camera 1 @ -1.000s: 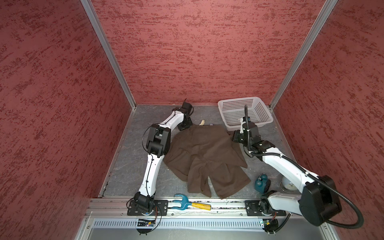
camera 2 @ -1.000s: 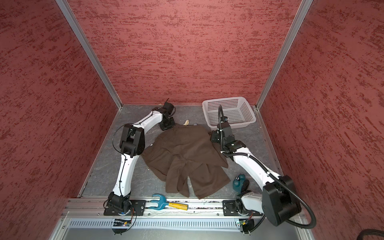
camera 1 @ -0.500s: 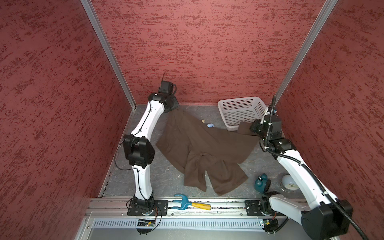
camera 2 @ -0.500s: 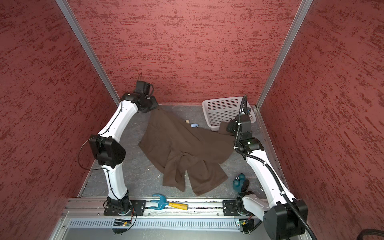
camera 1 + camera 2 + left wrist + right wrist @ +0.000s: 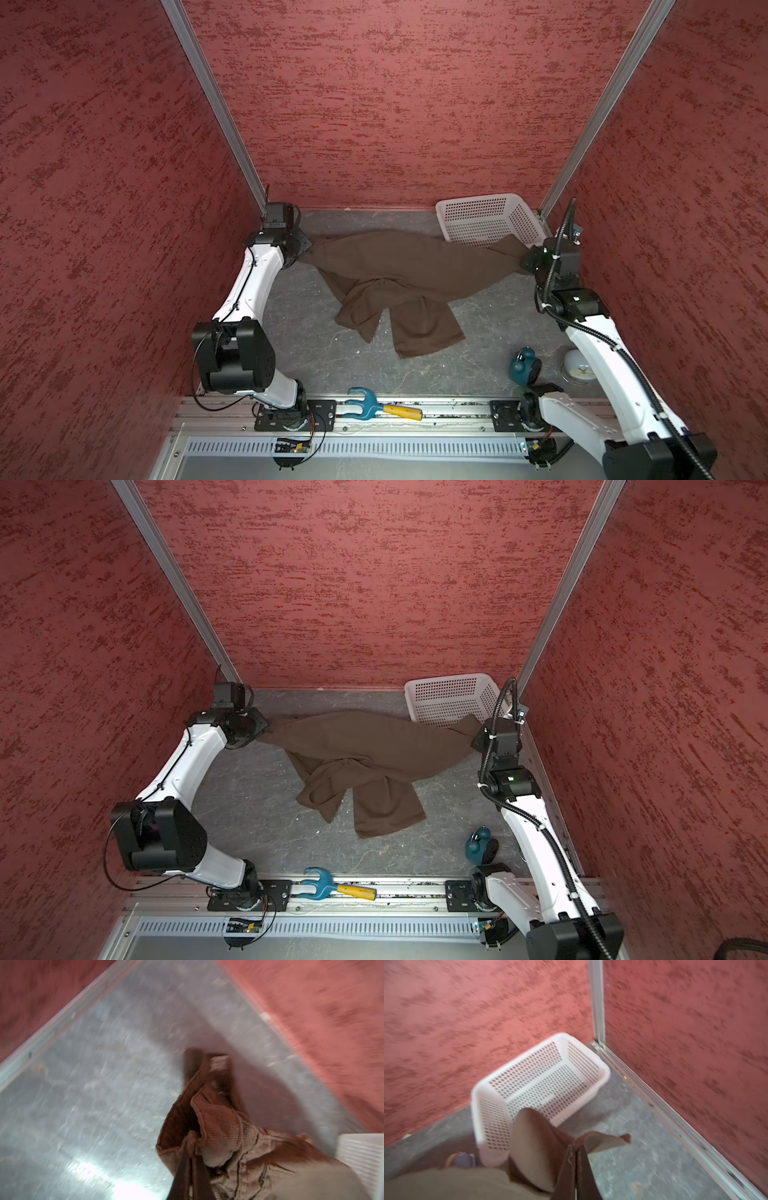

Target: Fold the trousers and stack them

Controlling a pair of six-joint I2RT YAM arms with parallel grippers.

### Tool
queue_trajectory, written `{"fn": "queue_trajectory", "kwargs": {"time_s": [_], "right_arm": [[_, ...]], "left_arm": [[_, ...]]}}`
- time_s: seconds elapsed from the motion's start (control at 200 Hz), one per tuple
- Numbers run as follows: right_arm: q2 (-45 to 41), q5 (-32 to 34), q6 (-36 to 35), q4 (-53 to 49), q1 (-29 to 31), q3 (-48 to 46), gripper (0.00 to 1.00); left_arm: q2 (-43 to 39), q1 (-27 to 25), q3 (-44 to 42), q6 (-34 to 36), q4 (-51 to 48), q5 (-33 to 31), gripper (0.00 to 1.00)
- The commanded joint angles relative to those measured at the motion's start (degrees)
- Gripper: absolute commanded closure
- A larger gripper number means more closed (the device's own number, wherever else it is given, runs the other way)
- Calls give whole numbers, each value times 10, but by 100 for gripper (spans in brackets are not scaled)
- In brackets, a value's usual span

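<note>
Trousers [image 5: 399, 266] — waist spans left-right, legs point toward camera.

both top views: high at front, looking down, far, sharing whole table [image 5: 316, 345] | left wrist: close on trousers [image 5: 218, 1126] | right wrist: close, facing basket [image 5: 529, 1068]

White basket [image 5: 482, 220], yellow-handled blue tool [image 5: 380, 408], teal object [image 5: 521, 365]

Red textured walls [image 5: 395, 104], grey mottled floor [image 5: 316, 345], aluminium corner posts [image 5: 214, 104].
</note>
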Motion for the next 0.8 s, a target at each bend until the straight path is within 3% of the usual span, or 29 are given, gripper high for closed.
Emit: {"fn": "queue_trajectory", "kwargs": {"time_s": [0.0, 0.065, 0.09, 0.195, 0.225, 0.27, 0.306, 0.391, 0.466, 0.586, 0.796], "right_arm": [[-10, 13, 49, -24, -18, -29, 100], [-6, 7, 62, -32, -25, -47, 100], [-3, 4, 66, -34, -28, -54, 96], [27, -40, 43, -36, -34, -56, 59], [40, -47, 36, -46, -34, -46, 53], [58, -50, 22, -59, -34, -30, 47], [68, -48, 12, -68, -34, -18, 44], [78, -68, -18, -64, -34, -4, 46], [89, -129, -37, -47, -32, 1, 49], [133, -200, -45, -23, -2, -1, 44], [227, -207, -74, 3, 82, -4, 28]], "left_arm": [[-31, 19, -44, -9, 38, 28, 100], [-35, 32, -79, -16, 48, 39, 100], [-35, 38, -91, -19, 54, 47, 100], [-31, 54, -121, -22, 81, 99, 100], [-29, 56, -120, -22, 83, 109, 100], [-27, 55, -111, -22, 84, 122, 91], [-26, 54, -102, -21, 83, 132, 81], [-30, 42, -73, -21, 77, 133, 38], [-30, 24, -48, -24, 67, 118, 17], [-14, -29, -13, -20, 50, 77, 5], [95, -103, 38, -6, 29, 53, 5]]}}
